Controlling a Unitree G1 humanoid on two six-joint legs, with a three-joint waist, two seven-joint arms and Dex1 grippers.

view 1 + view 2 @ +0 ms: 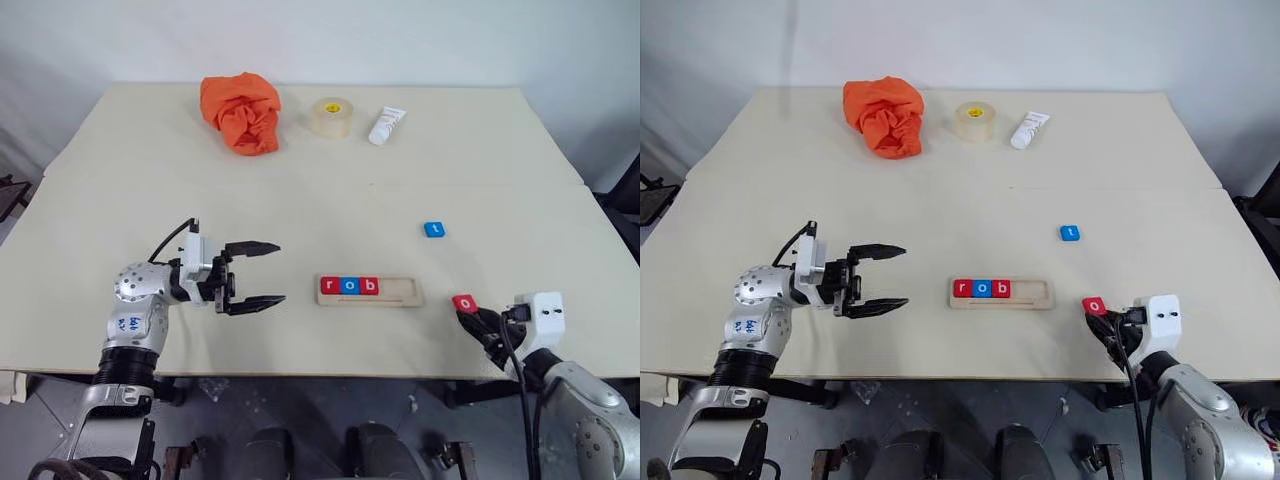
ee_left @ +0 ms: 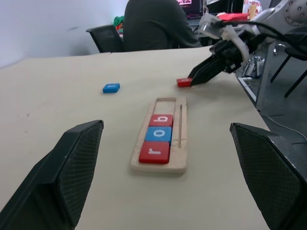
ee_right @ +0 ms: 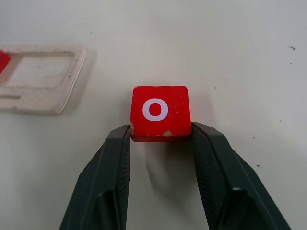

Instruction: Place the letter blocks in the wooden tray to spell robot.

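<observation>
The wooden tray (image 1: 369, 291) has its right end free: three blocks (image 1: 349, 286) sit side by side at its left end, and the rest of the slot lies bare. Between that end and the right hand (image 1: 472, 315) (closed on a red block (image 1: 464, 302)) the table (image 1: 300, 200) is open. A blue block (image 1: 434, 229) lies apart, beyond this gap. The left hand (image 1: 254, 273), fingers spread, hangs left of the tray. The cloth (image 1: 242, 112), tape roll (image 1: 332, 117) and tube (image 1: 386, 126) lie far back.
</observation>
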